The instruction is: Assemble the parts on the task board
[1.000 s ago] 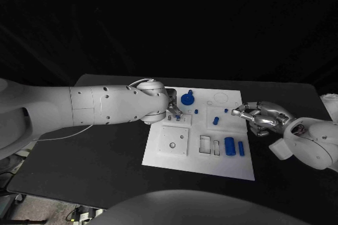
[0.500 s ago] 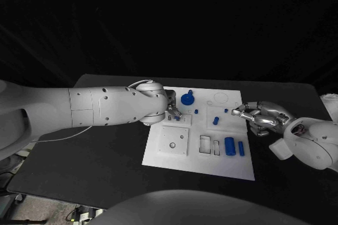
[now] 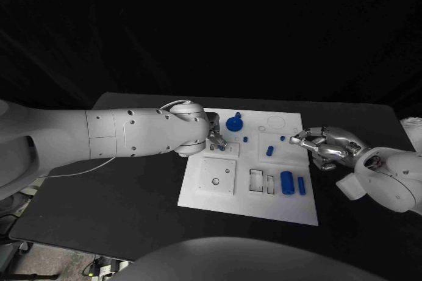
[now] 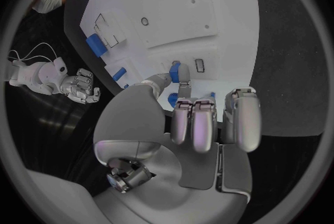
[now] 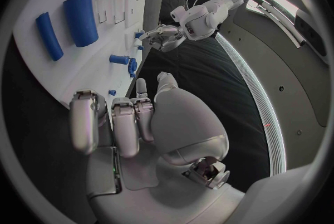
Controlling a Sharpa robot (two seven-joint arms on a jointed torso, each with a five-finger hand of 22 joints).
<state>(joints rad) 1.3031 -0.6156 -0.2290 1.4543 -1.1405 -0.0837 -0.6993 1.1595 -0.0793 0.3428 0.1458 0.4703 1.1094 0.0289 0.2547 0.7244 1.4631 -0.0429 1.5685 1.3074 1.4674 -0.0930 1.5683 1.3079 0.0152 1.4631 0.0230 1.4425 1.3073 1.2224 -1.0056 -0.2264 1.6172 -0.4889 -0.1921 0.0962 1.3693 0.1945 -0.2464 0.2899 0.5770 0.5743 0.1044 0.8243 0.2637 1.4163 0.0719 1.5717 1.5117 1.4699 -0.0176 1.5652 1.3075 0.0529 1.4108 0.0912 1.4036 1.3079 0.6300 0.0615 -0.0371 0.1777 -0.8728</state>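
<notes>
Fingers [image 4: 180, 80] of left hand [image 4: 202, 123] pinch small blue part [image 4: 175, 72] — over task board [image 4: 209, 6].

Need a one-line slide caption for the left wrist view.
Left hand pinches a small blue part over the white task board.

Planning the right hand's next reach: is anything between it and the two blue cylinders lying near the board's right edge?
Nothing visible. The right hand hovers off the board's right edge, and bare white board separates it from the two blue cylinders.
</notes>
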